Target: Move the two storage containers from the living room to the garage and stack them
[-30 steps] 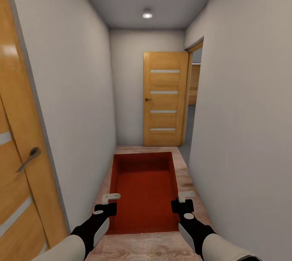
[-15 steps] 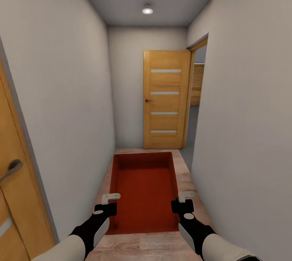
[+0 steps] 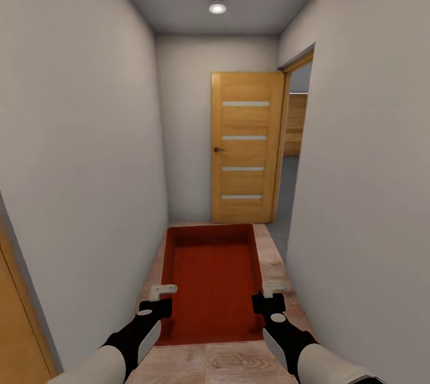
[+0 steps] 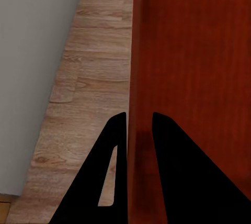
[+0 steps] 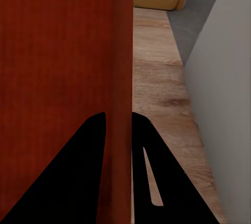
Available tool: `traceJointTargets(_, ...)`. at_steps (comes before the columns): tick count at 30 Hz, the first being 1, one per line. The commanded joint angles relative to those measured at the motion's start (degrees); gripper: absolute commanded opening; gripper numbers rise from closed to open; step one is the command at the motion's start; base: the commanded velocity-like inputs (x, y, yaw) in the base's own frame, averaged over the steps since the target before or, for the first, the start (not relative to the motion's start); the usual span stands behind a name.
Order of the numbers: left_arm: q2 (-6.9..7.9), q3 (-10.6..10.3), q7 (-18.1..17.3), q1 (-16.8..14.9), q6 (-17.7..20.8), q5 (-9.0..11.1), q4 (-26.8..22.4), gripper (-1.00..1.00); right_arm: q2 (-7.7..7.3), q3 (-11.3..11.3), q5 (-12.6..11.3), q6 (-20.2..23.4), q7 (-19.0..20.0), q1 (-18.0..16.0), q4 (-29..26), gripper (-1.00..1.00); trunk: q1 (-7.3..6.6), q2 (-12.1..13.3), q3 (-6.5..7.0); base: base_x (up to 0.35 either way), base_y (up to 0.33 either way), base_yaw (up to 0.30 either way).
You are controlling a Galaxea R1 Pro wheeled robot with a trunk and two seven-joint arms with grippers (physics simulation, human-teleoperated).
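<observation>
Carrying step: storage container (image 3: 212, 279) was held level over the hallway's wood floor (image 3: 280, 264), left gripper (image 3: 160, 300) and right gripper (image 3: 267, 297) jaws each clamping a side wall; next, likely steering toward the open doorway (image 3: 292, 151).

1. A red-orange storage container (image 3: 212, 279) is held level above the wood plank floor of a narrow hallway, long axis pointing ahead.
2. It is rectangular, with thin low walls and a ribbed flat bottom, open side up.
3. Fingers (image 4: 117, 145) clamp its side walls.
</observation>
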Motion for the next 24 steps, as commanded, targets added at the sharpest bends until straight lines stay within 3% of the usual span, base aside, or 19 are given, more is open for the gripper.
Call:
traceJointTargets(1,1.78,2.86,2.36,-0.05,0.27,-0.93,-0.39,-1.00,-0.04,-2.38,-5.38,-0.40,-1.26,-0.07,0.17,-1.00,0.04,-0.07,-0.08,0.322,0.000,0.000)
traceJointTargets(24,1.78,2.86,2.36,-0.05,0.27,-0.93,-0.48,-1.00,-0.04,-2.42,-5.38,-0.48,-1.26,-0.06,0.15,-1.00,0.04,-0.07,-0.08,0.322,0.000,0.000)
